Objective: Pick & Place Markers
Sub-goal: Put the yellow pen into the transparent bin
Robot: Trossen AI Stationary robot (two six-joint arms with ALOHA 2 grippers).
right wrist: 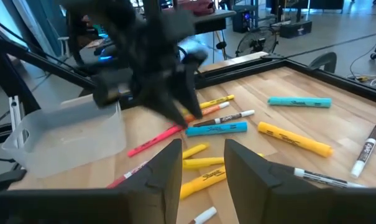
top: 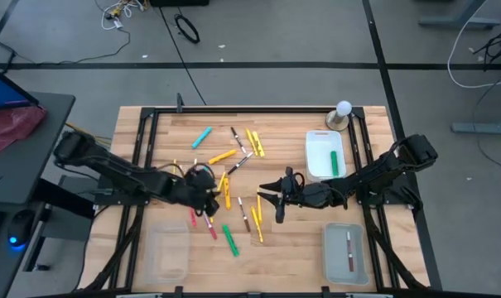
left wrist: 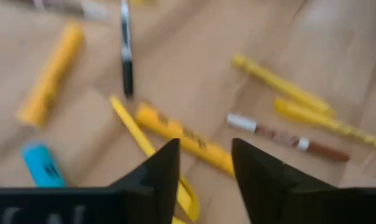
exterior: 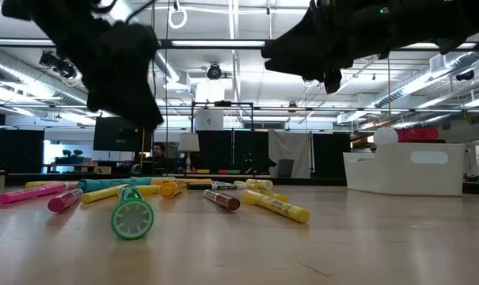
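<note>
mostly the job is still ahead: only two markers look put away, a green marker (top: 334, 161) in the white tray (top: 315, 142) beyond the right claw (top: 276, 197), and a dark-capped marker (top: 349, 252) in the clear tray (top: 329, 258) on the near side of that claw's arm. the other clear tray (top: 166, 252), near the left claw (top: 205, 197), seems to hold nothing. the rest of the markers (top: 233, 170) lie loose on the counter (top: 291, 248), most of them between the two claws and just past them, with a green one (top: 231, 240) and a red one (top: 210, 228) on the near side. the left claw hangs just above the pile with its fingers (left wrist: 166, 168) parted and nothing between them; right under it lies a thick yellow marker (left wrist: 181, 137), with a thin yellow one (left wrist: 132, 127) crossing beside it. the right claw hovers facing the pile from the other side, its fingers (right wrist: 169, 163) partly apart and empty, with a light blue marker (right wrist: 216, 128) and yellow ones just ahead of it. i would judge that well over a dozen markers are still to be moved, so the task is in its early part, and neither claw has a marker in hand at this moment.
</note>
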